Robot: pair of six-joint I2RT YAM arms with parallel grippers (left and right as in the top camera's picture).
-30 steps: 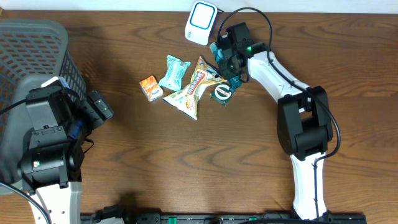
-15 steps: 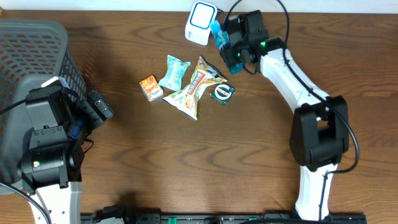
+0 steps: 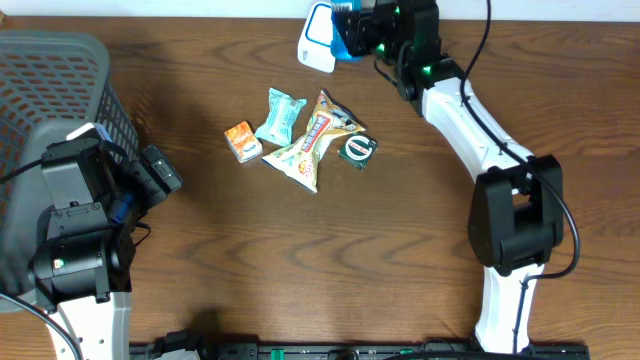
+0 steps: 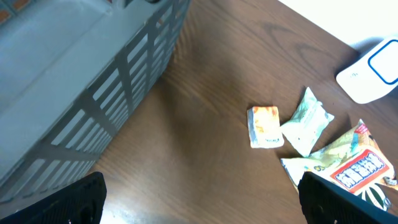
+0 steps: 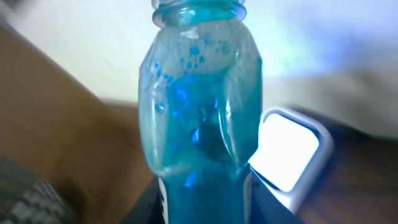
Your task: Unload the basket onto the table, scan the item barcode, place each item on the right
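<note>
Bottle of blue liquid, upright and clamped between the jaws of the right gripper, held just beside the white scanner at the far edge of the table. In the right wrist view the scanner's lit window sits close behind the bottle's lower half. Pick-up appears done, the carry still under way. What is left, by judgement, is finishing the carry and turning the label to the window until it reads, since no barcode is visible here. The left gripper hangs beside the grey basket with jaws wide apart and empty. An orange packet, a pale green packet, a snack bag and a round green item lie clustered mid-table, apart from the scanner. Room is tight at the far edge. Bare wood opens toward the near side and to the right of the cluster.
</note>
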